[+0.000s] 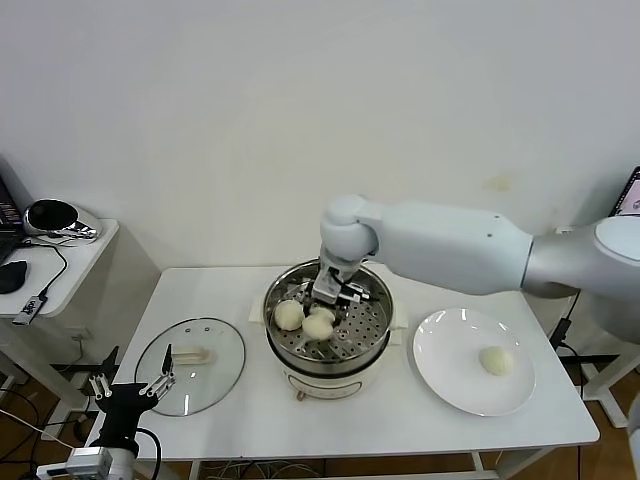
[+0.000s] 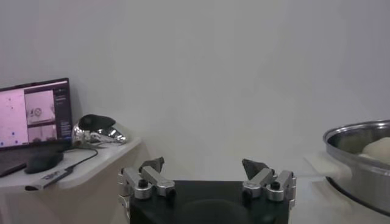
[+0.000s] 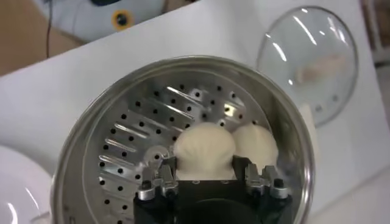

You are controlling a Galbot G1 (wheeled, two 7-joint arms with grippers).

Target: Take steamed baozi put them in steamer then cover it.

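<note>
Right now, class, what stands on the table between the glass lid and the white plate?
The steamer, holding two baozi, with the right claw inside it. The head view shows this: lid left, plate right.

No text, label, brand or number can be read anywhere. The laptop screen (image 2: 35, 114), at about nine o'clock in the left wrist view, shows pink windows whose writing is too small to read.

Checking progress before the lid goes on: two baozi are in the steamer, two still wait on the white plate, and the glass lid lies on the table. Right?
Not quite. The plate holds just one baozi, as the head view shows. The rest stands: two baozi in the steamer, the glass lid on the table.
</note>
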